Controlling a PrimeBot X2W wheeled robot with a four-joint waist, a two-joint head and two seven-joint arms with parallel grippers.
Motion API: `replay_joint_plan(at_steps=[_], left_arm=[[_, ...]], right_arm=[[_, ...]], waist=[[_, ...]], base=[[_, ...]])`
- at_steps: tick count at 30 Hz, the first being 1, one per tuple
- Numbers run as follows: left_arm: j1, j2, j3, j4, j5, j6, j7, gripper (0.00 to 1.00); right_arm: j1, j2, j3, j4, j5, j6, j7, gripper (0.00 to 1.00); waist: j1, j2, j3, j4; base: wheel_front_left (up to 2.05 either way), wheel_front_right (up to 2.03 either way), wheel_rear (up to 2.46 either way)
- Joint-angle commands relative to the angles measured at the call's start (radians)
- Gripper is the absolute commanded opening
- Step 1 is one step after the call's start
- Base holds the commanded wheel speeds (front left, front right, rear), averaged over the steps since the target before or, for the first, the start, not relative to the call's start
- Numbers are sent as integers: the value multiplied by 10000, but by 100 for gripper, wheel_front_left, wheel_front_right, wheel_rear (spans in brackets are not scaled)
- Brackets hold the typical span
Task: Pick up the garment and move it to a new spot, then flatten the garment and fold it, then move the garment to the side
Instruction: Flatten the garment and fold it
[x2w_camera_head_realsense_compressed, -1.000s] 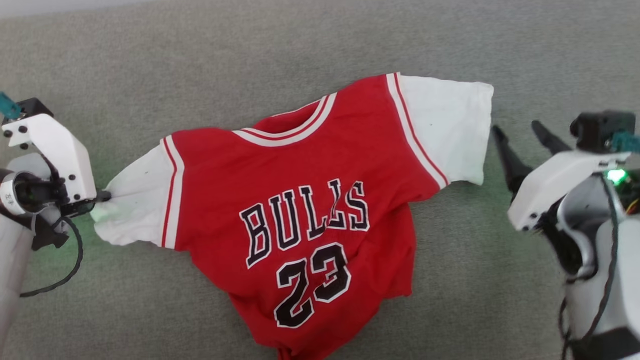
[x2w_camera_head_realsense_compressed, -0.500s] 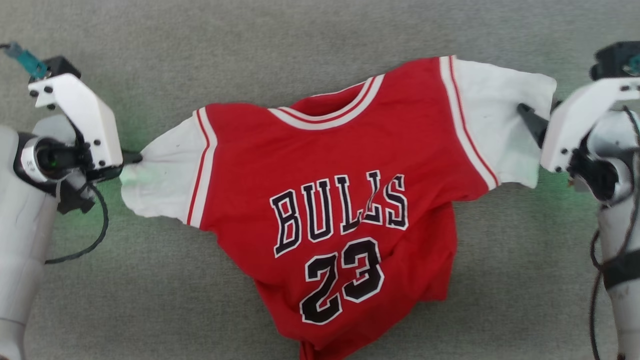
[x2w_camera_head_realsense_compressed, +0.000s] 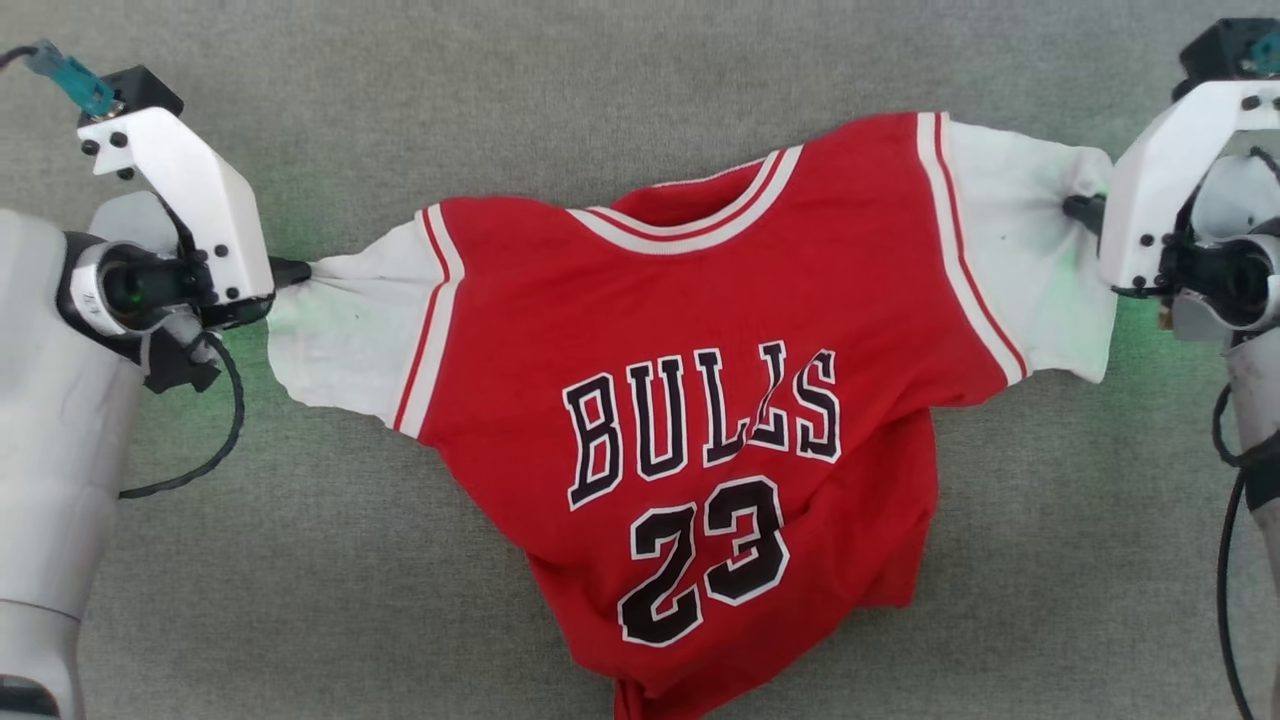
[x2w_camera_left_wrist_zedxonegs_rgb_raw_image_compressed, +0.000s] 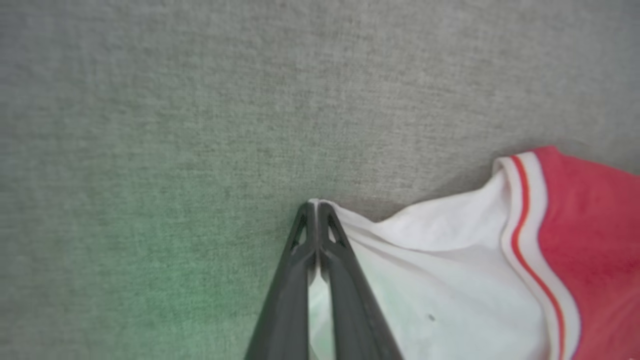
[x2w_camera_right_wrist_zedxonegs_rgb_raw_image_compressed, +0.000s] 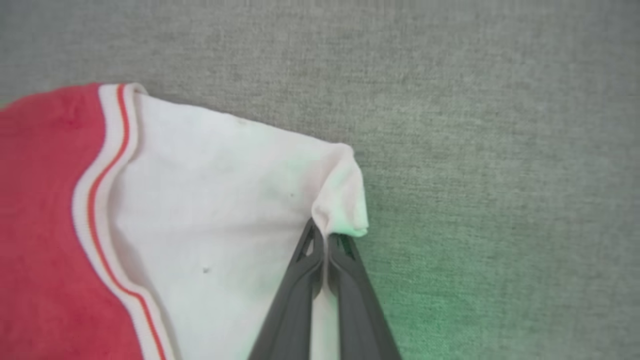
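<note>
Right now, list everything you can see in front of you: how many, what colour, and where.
jersey shirt: one, red with white sleeves and black-and-white BULLS 23 lettering, lying chest-up mid-surface, lower hem bunched.
surface: one, grey woven fabric, under everything.
left forearm: one, pale grey, lower left edge.
right forearm: one, pale grey, right edge.
left claw: one, dark fingers on a white mount, shut on the edge of the sleeve on the robot's left.
right claw: one, dark fingers on a white mount, shut on the edge of the sleeve on the robot's right.
</note>
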Motion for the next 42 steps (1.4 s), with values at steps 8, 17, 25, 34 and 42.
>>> replay_joint_plan(at_steps=[8, 17, 25, 34, 42], left_arm=[[-285, 159, -204, -374, 263, -156, -83, 0], [-801, 246, -119, -1130, 326, -75, -217, 0], [-1291, 192, -116, -1519, 392, -56, -296, 0], [-1945, 225, 33, -1698, 463, 4, -550, 0], [-2557, 201, 118, -1582, 636, -264, -1288, 0]], right_arm=[[-9, -408, 461, -1156, 482, 4, -302, 0], [-322, -648, 745, -2510, 628, 3, -613, 0], [-901, -660, 896, -3031, 770, 4, -916, 0], [-1687, -639, 1250, -2984, 810, 3, -1240, 0], [-2479, -475, 1488, -2241, 578, 3, -1826, 0]], waist=[[0, 0, -1099, 40], [0, 0, -2411, 109], [0, 0, -3300, 88], [0, 0, -3744, -41], [0, 0, -3522, -124]], base=[[0, 0, 0], [0, 0, 0], [0, 0, 0], [0, 0, 0], [0, 0, 0]])
